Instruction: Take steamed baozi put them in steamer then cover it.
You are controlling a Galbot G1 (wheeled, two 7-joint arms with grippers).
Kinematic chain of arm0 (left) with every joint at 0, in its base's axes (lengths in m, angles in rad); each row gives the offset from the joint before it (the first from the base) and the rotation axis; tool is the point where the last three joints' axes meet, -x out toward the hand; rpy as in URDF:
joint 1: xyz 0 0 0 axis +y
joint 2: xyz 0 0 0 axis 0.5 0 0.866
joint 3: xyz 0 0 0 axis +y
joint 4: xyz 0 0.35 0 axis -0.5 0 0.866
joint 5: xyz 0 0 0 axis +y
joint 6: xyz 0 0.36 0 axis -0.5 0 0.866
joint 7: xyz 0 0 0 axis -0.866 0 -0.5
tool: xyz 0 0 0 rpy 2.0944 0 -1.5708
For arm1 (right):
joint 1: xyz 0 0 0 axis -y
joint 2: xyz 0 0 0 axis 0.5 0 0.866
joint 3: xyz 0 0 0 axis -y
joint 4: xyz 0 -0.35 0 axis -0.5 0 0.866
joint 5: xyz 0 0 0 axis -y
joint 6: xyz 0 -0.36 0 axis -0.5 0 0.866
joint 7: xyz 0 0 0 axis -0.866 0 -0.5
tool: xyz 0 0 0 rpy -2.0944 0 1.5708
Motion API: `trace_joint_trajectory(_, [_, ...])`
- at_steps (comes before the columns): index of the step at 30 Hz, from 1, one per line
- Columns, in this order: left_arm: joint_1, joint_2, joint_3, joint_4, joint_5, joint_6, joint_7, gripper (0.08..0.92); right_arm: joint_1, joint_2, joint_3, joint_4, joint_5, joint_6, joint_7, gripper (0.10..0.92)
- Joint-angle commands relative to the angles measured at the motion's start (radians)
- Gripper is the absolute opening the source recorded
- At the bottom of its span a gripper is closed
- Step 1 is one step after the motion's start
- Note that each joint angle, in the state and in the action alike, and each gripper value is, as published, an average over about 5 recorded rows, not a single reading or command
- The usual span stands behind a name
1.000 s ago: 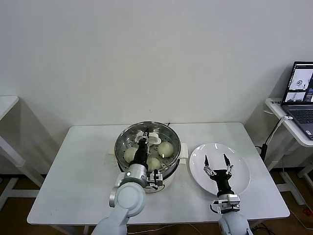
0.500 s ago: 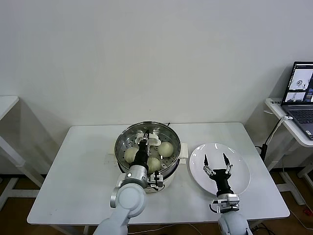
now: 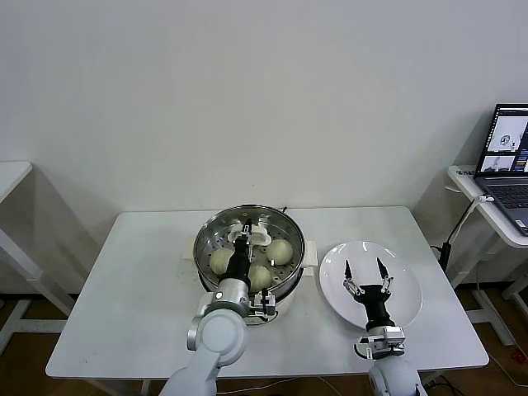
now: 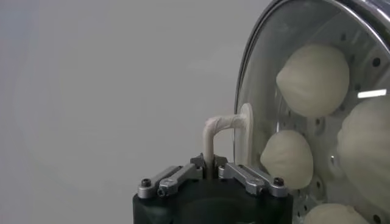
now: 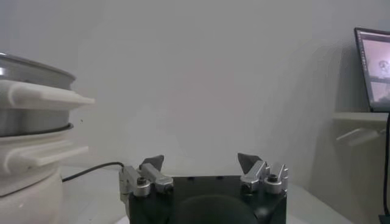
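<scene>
The steamer (image 3: 206,266) stands at the table's middle with several cream-white baozi (image 3: 280,251) on its perforated tray. The clear glass cover (image 4: 259,73) lies over the pot; its metal rim and the baozi (image 4: 314,79) behind the glass show in the left wrist view. My left gripper (image 3: 240,241) is over the pot's centre, shut on the cover's white handle (image 4: 214,129). My right gripper (image 3: 367,273) is open and empty above the white plate (image 3: 406,289).
The white plate lies to the right of the steamer, which also shows in the right wrist view (image 5: 30,115). A power cable (image 5: 91,169) runs from the base. A laptop (image 3: 505,161) sits on a side table at the far right.
My left gripper with the cover handle has shifted very slightly over the pot. The right arm has not moved.
</scene>
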Motion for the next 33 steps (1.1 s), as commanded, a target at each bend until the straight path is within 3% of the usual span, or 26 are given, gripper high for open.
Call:
trace_joint_trajectory(1, [0.004, -0.002, -0.005, -0.006, 0.005, -0.002, -0.003, 0.226, 0.001, 0.000, 0.000, -0.001, 0.000, 0.000, 0.000, 0.823])
trace_joint_trajectory(10, [0.023, 0.007, -0.008, -0.054, 0.003, -0.004, -0.005, 0.478, 0.002, 0.003, -0.002, -0.001, -0.001, 0.000, -0.001, 0.823])
trace_joint_trajectory(21, [0.097, 0.076, 0.008, -0.216, -0.066, 0.003, 0.006, 0.786, 0.000, 0.013, -0.005, 0.004, -0.009, 0.002, -0.003, 0.823])
trace_joint_trajectory(27, [0.155, 0.156, -0.017, -0.335, -0.160, 0.008, 0.019, 0.822, -0.002, 0.006, -0.002, 0.017, -0.007, -0.003, -0.002, 0.823])
trace_joint_trajectory(33, [0.265, 0.276, -0.203, -0.465, -0.429, -0.018, -0.007, 0.823, -0.014, -0.015, -0.008, 0.054, 0.053, -0.075, 0.035, 0.823])
